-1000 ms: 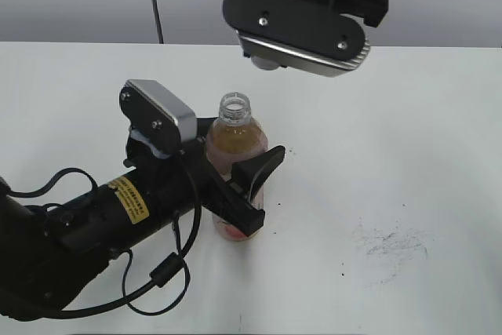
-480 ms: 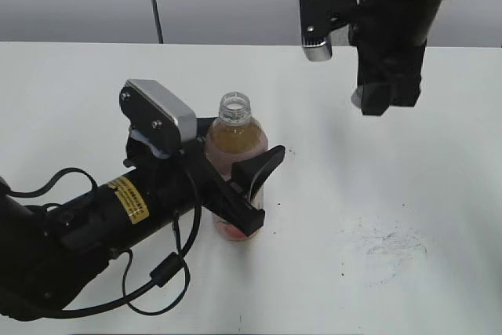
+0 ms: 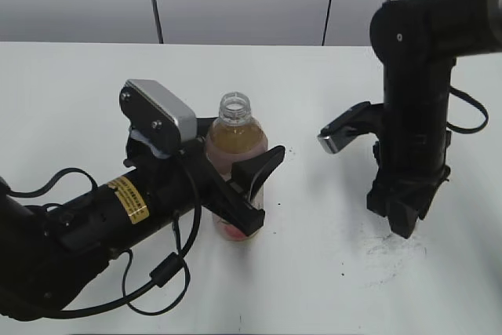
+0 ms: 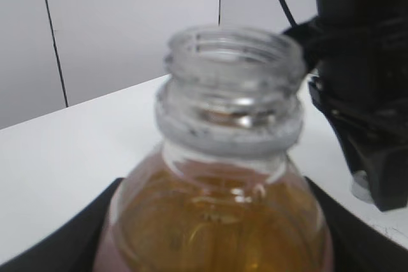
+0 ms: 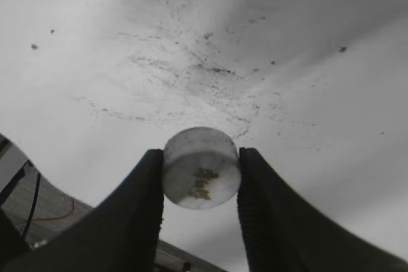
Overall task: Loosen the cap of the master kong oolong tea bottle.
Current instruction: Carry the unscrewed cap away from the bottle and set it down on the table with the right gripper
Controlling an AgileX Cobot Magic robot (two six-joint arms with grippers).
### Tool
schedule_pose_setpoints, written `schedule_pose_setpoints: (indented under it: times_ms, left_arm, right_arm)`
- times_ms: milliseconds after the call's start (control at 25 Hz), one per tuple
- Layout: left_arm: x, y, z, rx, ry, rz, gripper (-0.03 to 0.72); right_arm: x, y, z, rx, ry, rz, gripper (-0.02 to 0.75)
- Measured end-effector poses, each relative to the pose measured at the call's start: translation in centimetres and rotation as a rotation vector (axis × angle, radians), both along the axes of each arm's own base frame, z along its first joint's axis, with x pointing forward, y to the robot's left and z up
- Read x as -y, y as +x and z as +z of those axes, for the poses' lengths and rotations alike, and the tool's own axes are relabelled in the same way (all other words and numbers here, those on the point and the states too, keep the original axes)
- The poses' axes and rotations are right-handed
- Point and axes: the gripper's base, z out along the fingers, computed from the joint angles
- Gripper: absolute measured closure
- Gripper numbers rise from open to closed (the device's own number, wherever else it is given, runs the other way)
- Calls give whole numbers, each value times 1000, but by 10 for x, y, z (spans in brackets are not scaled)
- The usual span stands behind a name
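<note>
I see the master kong oolong tea bottle (image 3: 236,164) upright at centre-left, long axis vertical, its open mouth up, clamped by my left gripper (image 3: 249,182). My right gripper (image 5: 200,186), lower right, pinches the cap (image 5: 201,167) over bare table (image 3: 329,272).

In the exterior view, we cannot read the label of the master kong oolong tea bottle (image 3: 234,147), because the left hand (image 3: 235,186) covers most of the body; only a pink patch near the base shows. The left wrist view cuts the bottle off below the shoulder, and its threaded neck is blurred. The cap (image 5: 201,167) is hidden in the exterior view behind the fingers of the right hand (image 3: 401,221). In the right wrist view, the yellowish mark on the cap is too blurred to read, and the picture's edge cuts off the lower fingers (image 5: 127,221).
</note>
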Motion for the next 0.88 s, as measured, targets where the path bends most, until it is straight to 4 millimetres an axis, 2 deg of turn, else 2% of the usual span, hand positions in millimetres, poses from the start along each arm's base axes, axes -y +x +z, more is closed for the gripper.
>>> schedule_pose_setpoints:
  times_ms: [200, 320, 440, 880]
  left_arm:
    - [0, 0, 0, 0, 0, 0, 242]
    - [0, 0, 0, 0, 0, 0, 242]
    - [0, 0, 0, 0, 0, 0, 242]
    - [0, 0, 0, 1, -1, 0, 242]
  right_arm:
    - [10, -5, -24, 111, -46, -77, 465]
    - [20, 0, -29, 205, -97, -138, 465]
    - [24, 8, -31, 266, -69, -206, 465]
    - [18, 5, -32, 218, 11, -319, 465]
